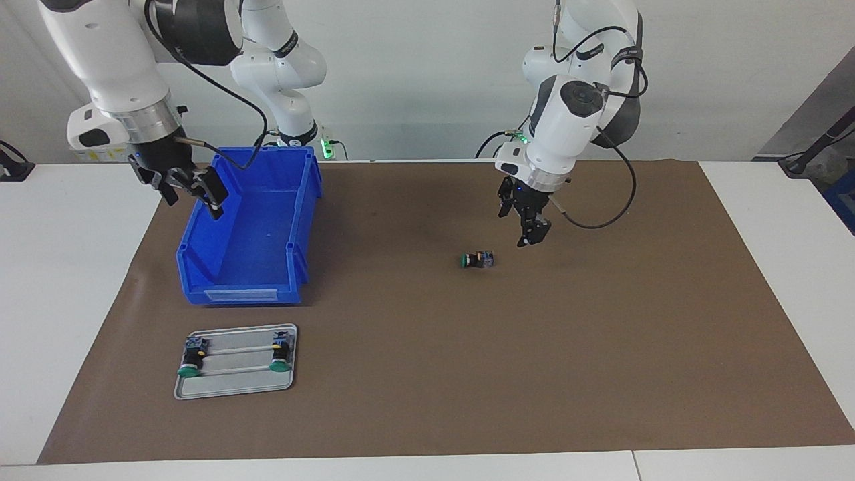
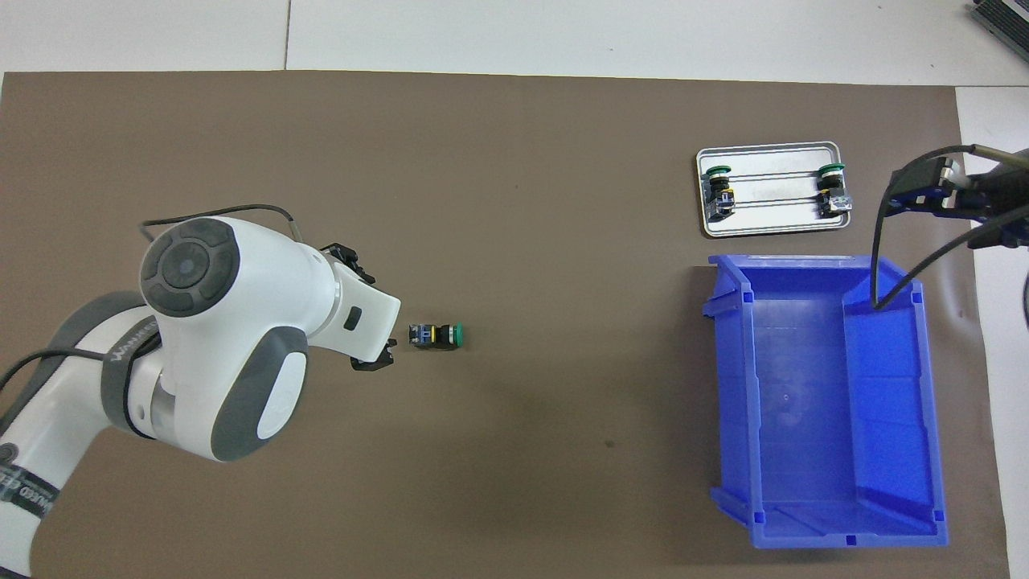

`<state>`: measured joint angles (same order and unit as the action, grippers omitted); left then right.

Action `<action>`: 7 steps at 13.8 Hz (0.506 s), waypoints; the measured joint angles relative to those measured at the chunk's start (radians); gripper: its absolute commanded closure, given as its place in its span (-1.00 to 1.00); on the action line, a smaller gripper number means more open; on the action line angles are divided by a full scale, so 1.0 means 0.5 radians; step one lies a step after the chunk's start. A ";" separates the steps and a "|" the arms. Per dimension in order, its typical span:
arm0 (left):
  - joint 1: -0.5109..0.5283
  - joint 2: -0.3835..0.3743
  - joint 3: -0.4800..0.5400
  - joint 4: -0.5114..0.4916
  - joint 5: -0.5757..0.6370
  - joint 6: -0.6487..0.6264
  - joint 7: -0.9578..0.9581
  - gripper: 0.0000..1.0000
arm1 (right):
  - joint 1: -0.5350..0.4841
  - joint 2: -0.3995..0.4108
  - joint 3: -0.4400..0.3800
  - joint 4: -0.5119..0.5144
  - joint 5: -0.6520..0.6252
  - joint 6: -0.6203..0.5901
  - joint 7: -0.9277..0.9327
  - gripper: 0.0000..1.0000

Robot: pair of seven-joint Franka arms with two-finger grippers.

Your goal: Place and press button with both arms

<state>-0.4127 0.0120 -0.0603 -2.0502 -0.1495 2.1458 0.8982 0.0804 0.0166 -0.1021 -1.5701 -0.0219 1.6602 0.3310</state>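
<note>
Lying on its side on the brown mat of the desk, the small green-capped push-button with yellow ring and black body point(image 1: 477, 260) sits well apart from the blue plastic bin point(image 1: 248, 230), toward the left arm's end, probably so both arms can reach it. The left hand point(image 1: 526, 227) hangs just beside it, empty; its fingers are apart. The right hand point(image 1: 189, 188), empty with fingers apart, waits beside the bin's rim. Two similar buttons rest on the grey metal tray point(image 1: 235, 387).
</note>
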 measured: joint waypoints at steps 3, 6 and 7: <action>-0.078 0.034 0.002 -0.007 0.000 0.046 0.016 -0.87 | 0.007 -0.060 0.001 -0.009 0.000 -0.112 -0.096 -1.00; -0.129 0.111 0.005 -0.017 0.002 0.062 0.024 -0.87 | 0.007 -0.062 0.001 -0.033 0.000 -0.154 -0.214 -1.00; -0.146 0.149 0.006 -0.019 0.006 0.083 0.027 -0.87 | 0.004 -0.069 0.001 -0.061 -0.001 -0.163 -0.286 -1.00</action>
<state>-0.4855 0.0862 -0.0572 -2.0600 -0.1463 2.1874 0.9115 0.0822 -0.0179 -0.1018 -1.6008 -0.0226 1.5786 0.1879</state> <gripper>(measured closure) 0.066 0.000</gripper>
